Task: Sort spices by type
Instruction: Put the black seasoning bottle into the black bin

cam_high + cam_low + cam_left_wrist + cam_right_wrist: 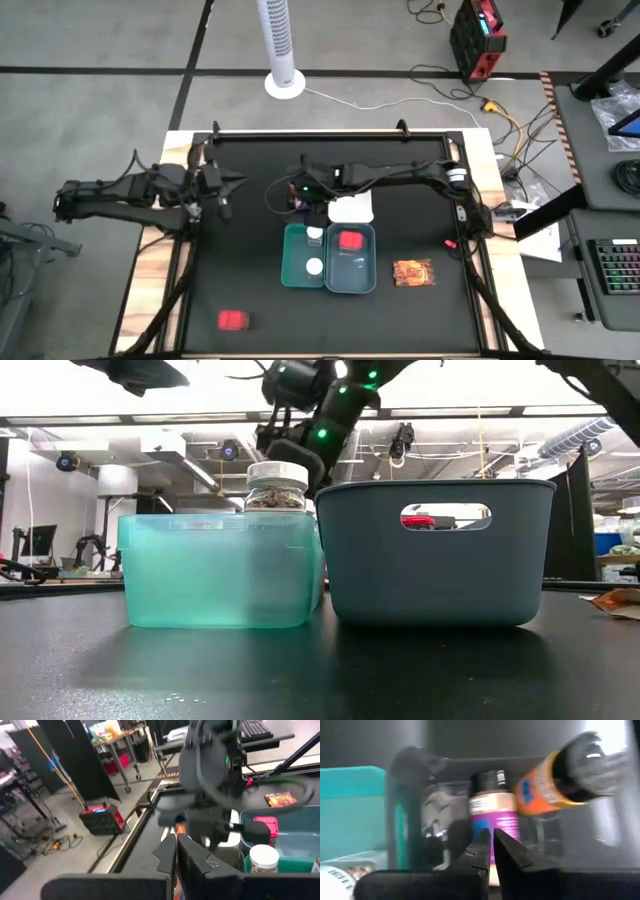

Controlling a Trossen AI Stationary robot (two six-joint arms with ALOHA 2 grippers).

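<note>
My left gripper is shut and empty at the table's left side, and its fingers point toward the right arm. My right gripper hangs shut and empty above the table's middle, just beyond the teal tray. In the right wrist view its fingers are before a purple bottle and a tilted orange-labelled bottle. Two white-capped jars stand in the teal tray. One red box lies in the grey-blue tray, and another lies on the table, near left. A packet lies flat to the right.
A white tray sits just beyond the grey-blue tray. A small red object lies near the table's right edge. A black frame runs around the table. There is bare tabletop at the near side and at the left.
</note>
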